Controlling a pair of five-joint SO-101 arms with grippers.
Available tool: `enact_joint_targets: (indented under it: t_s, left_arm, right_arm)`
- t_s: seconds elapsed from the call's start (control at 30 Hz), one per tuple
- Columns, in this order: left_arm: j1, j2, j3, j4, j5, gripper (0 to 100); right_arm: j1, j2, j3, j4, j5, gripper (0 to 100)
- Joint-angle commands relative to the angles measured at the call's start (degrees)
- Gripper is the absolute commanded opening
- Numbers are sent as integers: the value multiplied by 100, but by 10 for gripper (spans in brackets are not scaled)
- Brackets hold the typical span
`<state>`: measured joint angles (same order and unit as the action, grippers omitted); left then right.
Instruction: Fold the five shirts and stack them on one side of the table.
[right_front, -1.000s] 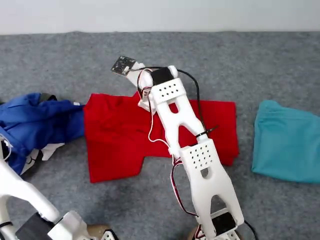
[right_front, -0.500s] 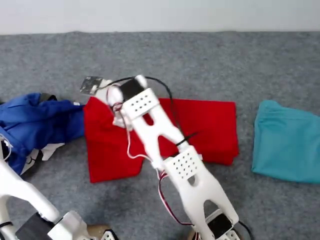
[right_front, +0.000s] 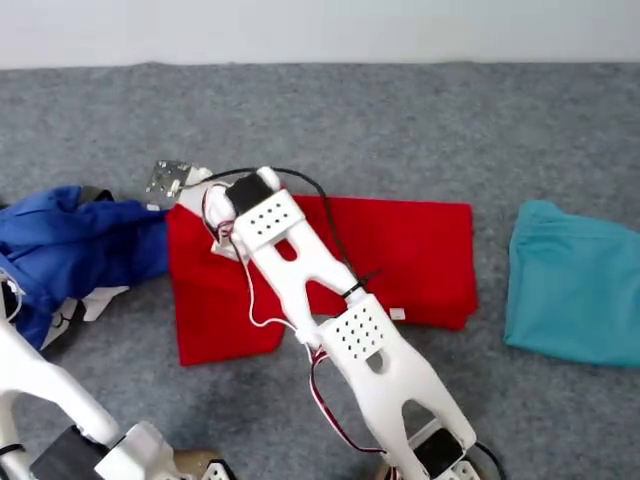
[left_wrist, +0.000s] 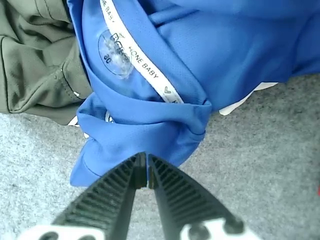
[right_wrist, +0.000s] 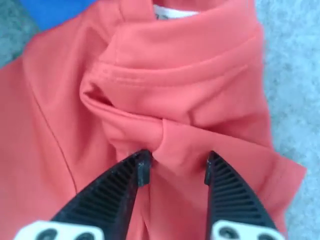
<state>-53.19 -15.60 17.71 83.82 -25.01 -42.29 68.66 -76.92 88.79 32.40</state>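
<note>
Resting at the near left with the left gripper (left_wrist: 147, 167) pressed together on nothing, tips hanging just over the rumpled blue shirt (left_wrist: 165, 55), itself heaped against an olive shirt (left_wrist: 35, 60); no shift on that side across the last second. Reaching out from the near middle and swung leftward within that same second, from the middle of the red shirt's far edge across to its far-left corner. Poised there now with the right gripper (right_wrist: 177, 165) apart, one fingertip on either side of a bunched ridge of the red shirt (right_front: 410, 250), not yet clamped on it. Lying mid-worktop, folded in half lengthwise, right part flat, near-left part jutting toward the near side, left edge meeting the blue heap. Probably the start of a fold from the left corner, with red's folding already well under way. Already folded and set well apart at the right: a teal shirt (right_front: 570, 280), likely the seed of the stack. Left to do, by this reckoning: red, blue, olive and whatever else lies in the left heap. Farthest off, grey worktop (right_front: 420, 110) running to the far wall.
</note>
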Motion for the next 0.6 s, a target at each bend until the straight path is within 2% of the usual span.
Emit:
enact_joint_targets:
  t_s: [0.0,0.13,0.57]
  left_arm:
    - [26,-246,-40,-123,35,14]
    - [26,-229,-40,-123,35,14]
    - [26,-220,-40,-132,35,14]
  right_arm:
    - [-154,-66,-229,-84,-62,178]
    - [-145,-101,-237,-180,-18,45]
    - [-180,-655,-1011,998,141,46]
